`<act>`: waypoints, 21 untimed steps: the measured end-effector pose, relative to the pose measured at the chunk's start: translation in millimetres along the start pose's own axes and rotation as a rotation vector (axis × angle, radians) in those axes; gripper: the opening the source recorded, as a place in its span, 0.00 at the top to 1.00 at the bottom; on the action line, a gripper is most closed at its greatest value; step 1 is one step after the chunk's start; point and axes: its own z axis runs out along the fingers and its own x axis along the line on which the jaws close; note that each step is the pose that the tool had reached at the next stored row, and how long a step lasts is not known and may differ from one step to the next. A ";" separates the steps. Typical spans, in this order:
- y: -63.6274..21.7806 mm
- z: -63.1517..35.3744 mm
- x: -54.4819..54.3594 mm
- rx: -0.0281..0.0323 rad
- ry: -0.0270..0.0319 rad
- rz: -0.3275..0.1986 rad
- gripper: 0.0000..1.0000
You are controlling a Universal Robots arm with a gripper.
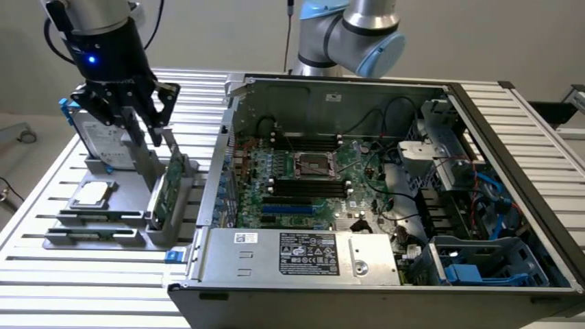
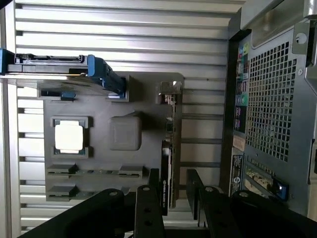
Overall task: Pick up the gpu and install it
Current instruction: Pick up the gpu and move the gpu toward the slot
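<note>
The gpu [image 1: 168, 186] stands on its long edge in a slot of the grey holder [image 1: 117, 232], left of the computer case in the exterior view; its green board faces the camera. In the wrist view the gpu [image 2: 168, 144] appears edge-on, with its silver bracket [image 2: 169, 91] at the far end. My gripper [image 1: 153, 141] hangs just above the card's near end, open. Its two black fingers [image 2: 148, 203] straddle the card's near end with a gap on each side of my gripper [image 2: 171, 196].
A silver hard drive in a blue frame [image 1: 95, 130] stands upright in the same holder. A square processor chip [image 1: 93, 195] lies flat in it. The open computer case [image 1: 512, 157] with its motherboard [image 1: 311, 181] sits on the exterior view's right, on a slatted aluminium table [image 1: 55, 274].
</note>
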 end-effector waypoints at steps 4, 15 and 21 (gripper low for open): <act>0.0 7.3 1.0 -0.0001 -0.0001 0.000 0.64; -0.2 27.2 3.9 0.0000 -0.0001 0.000 0.64; -0.5 38.2 5.4 -0.0001 -0.0001 -0.001 0.64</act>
